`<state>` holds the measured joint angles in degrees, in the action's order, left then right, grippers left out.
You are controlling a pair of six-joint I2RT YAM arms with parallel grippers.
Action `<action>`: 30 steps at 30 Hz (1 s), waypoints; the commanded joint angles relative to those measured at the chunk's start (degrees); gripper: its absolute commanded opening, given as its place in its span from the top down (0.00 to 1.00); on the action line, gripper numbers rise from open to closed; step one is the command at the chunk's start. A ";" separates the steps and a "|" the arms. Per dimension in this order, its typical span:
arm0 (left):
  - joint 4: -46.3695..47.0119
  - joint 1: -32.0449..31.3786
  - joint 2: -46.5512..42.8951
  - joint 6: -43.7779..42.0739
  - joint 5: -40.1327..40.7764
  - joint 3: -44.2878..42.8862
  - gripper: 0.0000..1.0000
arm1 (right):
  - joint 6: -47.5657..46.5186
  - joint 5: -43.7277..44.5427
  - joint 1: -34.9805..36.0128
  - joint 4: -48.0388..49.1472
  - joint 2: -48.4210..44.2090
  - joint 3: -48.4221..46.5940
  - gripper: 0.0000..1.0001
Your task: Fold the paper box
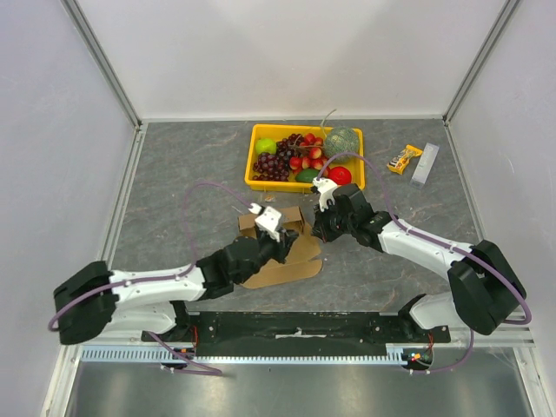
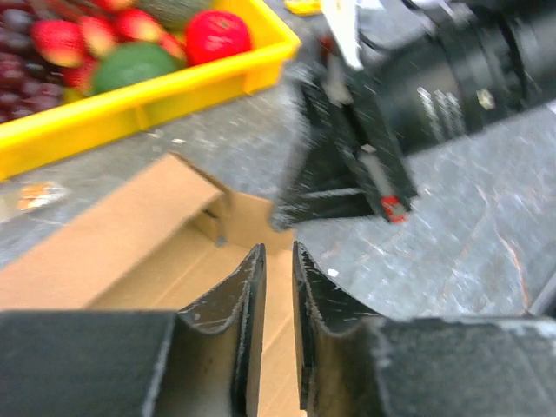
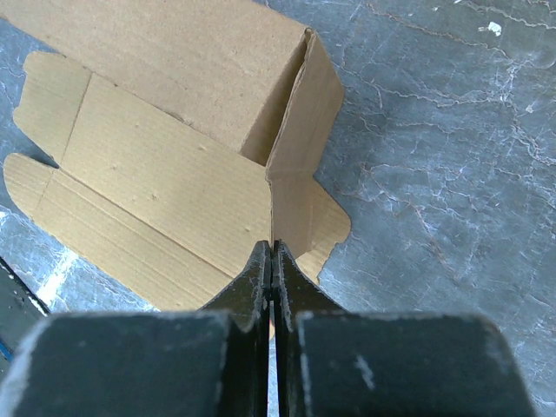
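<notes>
**Two Claws Are Working on a Half-Made Box**

We are looking down at the big grey stone-look table [image 1: 174, 174]. In the middle of it, just in front of the robot's two arms, the plain brown cardboard paper box [image 1: 291, 261] is lying half made. One long wall and one short end wall are standing up. The other panels, with their round flaps, are lying flat.

The right claw [image 3: 274, 248] is pressing its two fingers together at the free edge of the short end wall. To us it looks like it is pinching the thin cardboard edge. The left claw [image 2: 278, 248] is hanging over the flat part with its fingers nearly together and only a thin gap showing. It is not holding any cardboard.

Here is what we are worrying about. The right claw is gripping only a tiny bit of edge, so a hard pull could rip it or let it slip out. Then the wall could flop down. The two claws are very near each other, so they could bump. We are not seeing anything pinning the box flat, so a push could slide it toward the tray.

Behind the box, near it but not touching, the bright yellow plastic tray [image 1: 250, 161] is sitting. It is holding fruit:

- a green netted melon [image 1: 341, 141]
- a round red fruit [image 1: 339, 175]
- a green apple [image 1: 265, 146]
- a dark green avocado [image 1: 306, 175]
- a bunch of dark purple grapes [image 1: 273, 164]
- small red and yellow apples
</notes>
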<state>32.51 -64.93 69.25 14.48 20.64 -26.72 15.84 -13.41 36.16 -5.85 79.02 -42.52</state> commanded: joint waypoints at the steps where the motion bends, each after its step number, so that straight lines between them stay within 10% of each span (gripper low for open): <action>1: -12.01 5.40 -8.15 1.33 7.13 -0.53 0.69 | -1.07 0.93 0.22 -0.66 0.52 1.39 1.00; 9: -23.36 25.81 -12.57 9.95 2.29 -1.05 0.38 | -1.07 0.84 0.40 -0.66 0.25 1.74 1.00; 30: -23.29 27.75 -5.00 15.58 -0.52 -0.35 0.24 | 1.21 -1.44 0.49 1.18 -0.54 2.01 1.00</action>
<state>7.44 -37.30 65.10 27.66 21.78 -27.79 16.05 -13.74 36.27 -4.36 78.70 -41.65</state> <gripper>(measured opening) 0.763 0.008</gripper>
